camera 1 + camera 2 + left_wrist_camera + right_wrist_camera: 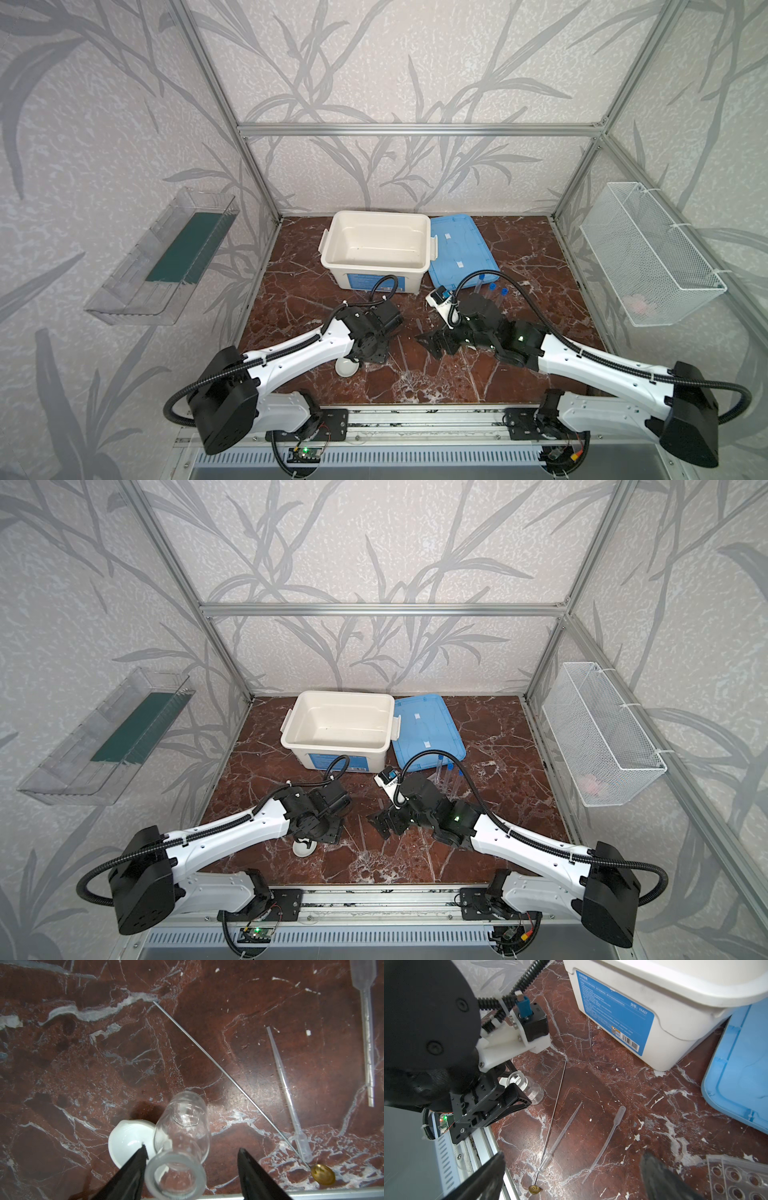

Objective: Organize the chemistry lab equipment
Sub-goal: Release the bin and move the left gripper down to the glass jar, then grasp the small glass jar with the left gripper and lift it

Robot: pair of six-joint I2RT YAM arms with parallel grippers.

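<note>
1. Closest up, the small clear jar (182, 1132) sits on the marble surface (83, 1064), its neck between the parted jaws of my left claw (191, 1147).
2. Just beside the jar: a white round dish (131, 1138).
3. Near the jar lie a thin metal rod (218, 1070) and clear pipettes (288, 1093).
4. Well apart from the jar, my right claw (573, 1154) gapes wide, empty.

I take the tub (380, 213) at the back of the desk (540, 257) as my mark. The lid (461, 249) lies just right of it, with the capped tubes (482, 281) before the lid. Well before the tub sit the dish (347, 368) and jar (182, 1132), side by side. Right of them lie a rod (207, 1057), two pipettes (564, 1128), then the rack (737, 1178).
</note>
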